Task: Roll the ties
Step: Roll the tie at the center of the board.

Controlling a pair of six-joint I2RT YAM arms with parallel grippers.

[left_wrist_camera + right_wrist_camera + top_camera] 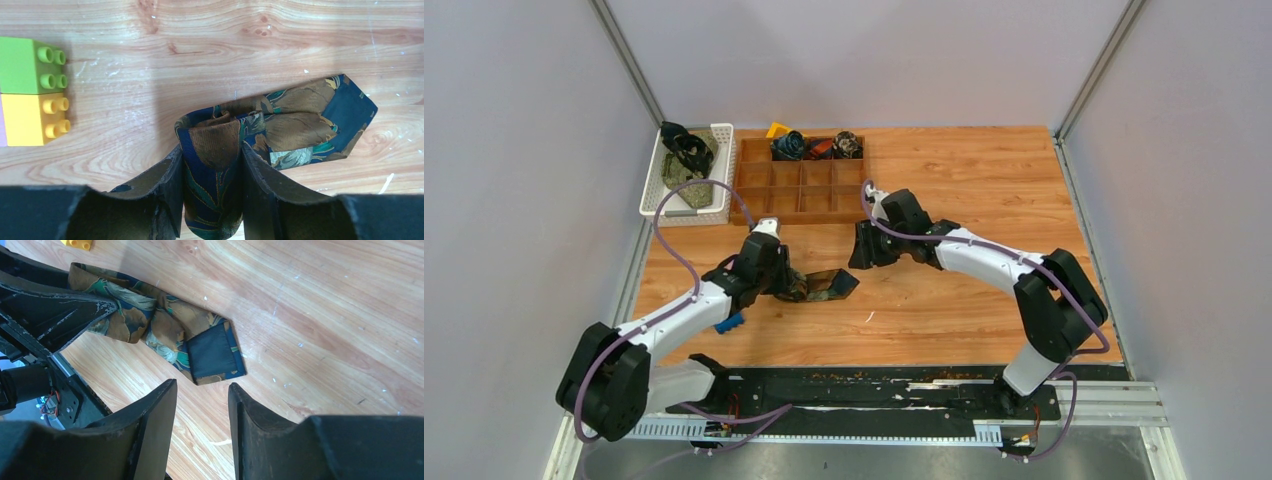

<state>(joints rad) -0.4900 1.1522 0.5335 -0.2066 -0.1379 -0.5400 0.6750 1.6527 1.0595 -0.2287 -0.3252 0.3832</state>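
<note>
Wood tabletop [964,200]: navy-brown patterned tie [280,125], half rolled, pointed end flat.

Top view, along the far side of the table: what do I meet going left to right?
White basket holding loose ties → then, in the back row of the wooden tray: navy rolled tie → reddish rolled tie → dark mottled rolled tie.

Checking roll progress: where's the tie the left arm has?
In the top view the tie lies on the table left of centre, its rolled end pinched in the left gripper, its flat pointed end toward the right gripper.
</note>
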